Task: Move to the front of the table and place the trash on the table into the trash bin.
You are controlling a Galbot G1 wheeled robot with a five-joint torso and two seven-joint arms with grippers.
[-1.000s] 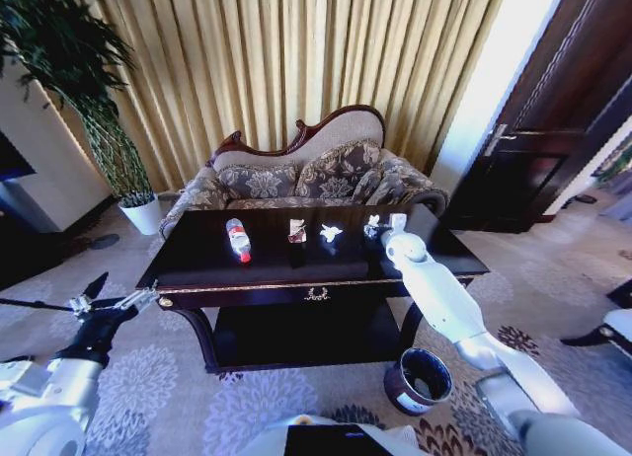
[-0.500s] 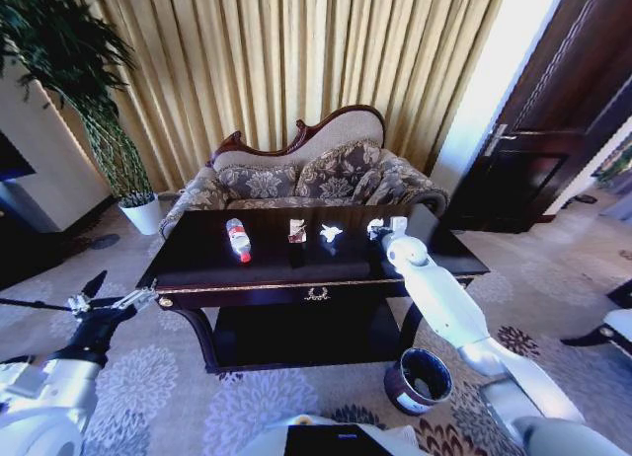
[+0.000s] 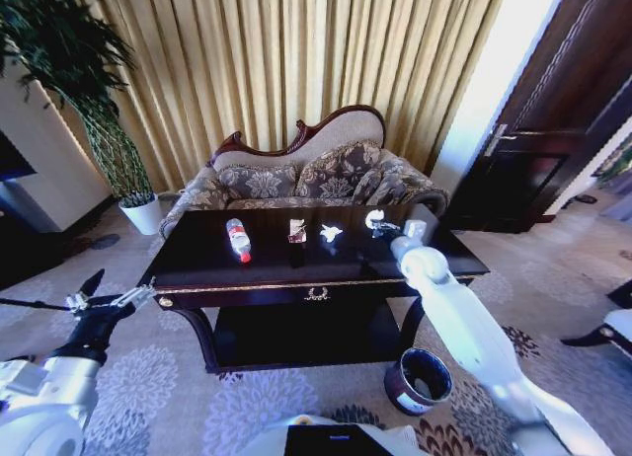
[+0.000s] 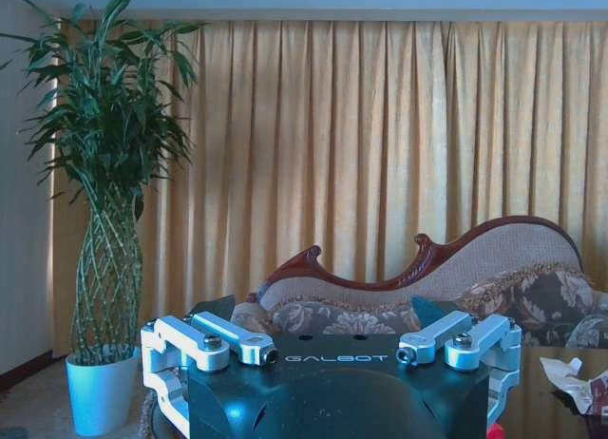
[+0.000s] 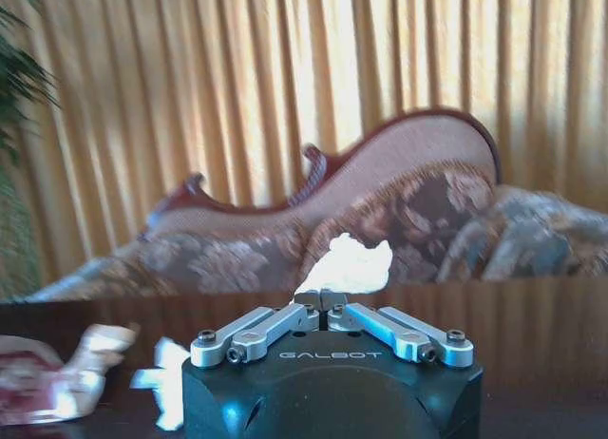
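Right gripper [image 5: 321, 300] was pinched on a crumpled paper [image 5: 346, 265], lifted over the table's [image 3: 197, 268] right end. Left gripper [image 3: 107, 300] hung spread, off the left edge. Trash bin [image 3: 419, 379] stood by the front-right leg.

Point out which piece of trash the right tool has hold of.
The crumpled white paper at the table's right end, pinched in the right tool. The bottle, wrapper and other white scrap lie free.

Tabletop [image 3: 326, 264]: glossy dark wood. Bottle [image 3: 237, 239]: clear plastic. Crumpled paper [image 3: 330, 233]: white, matt. Right gripper [image 5: 320, 301]: bare metal fingers, glossy black housing.
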